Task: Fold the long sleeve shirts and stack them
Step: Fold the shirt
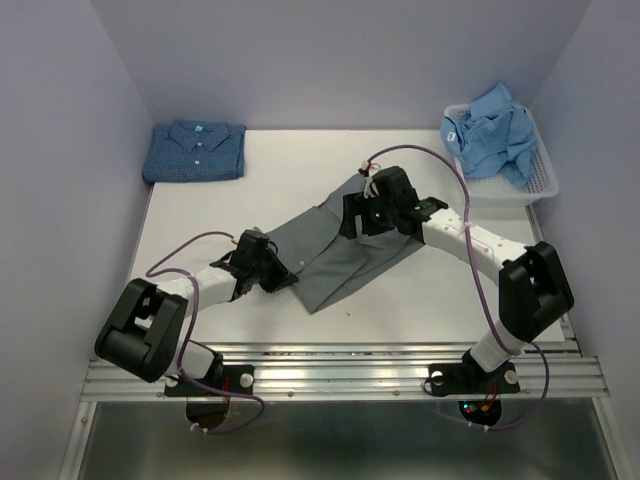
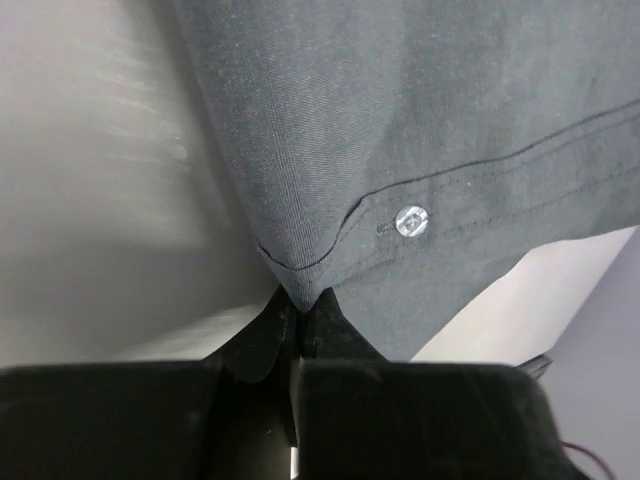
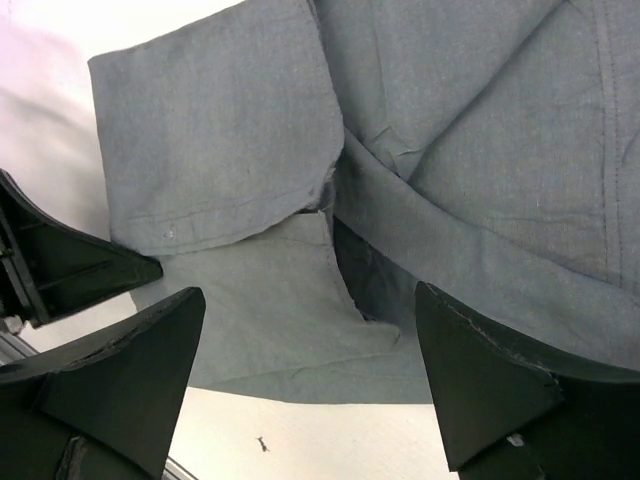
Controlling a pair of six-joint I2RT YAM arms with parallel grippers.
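The grey shirt point(image 1: 345, 250) lies in the middle of the desk point(image 1: 190, 225), half folded. Left jaws pinch one corner; right jaws hang wide open (empty) above it and should grip next, I think.

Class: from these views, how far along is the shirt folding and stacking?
Done: the dark blue shirt lies folded far left. In hand: left gripper pinches the grey shirt; right gripper hangs open above it. Remaining: the light blue shirt, unfolded in the basket.

A lab test cell: plain pale walls point(image 1: 330, 60) enclose a white table point(image 1: 420, 300) edged by an aluminium rail point(image 1: 340, 375).
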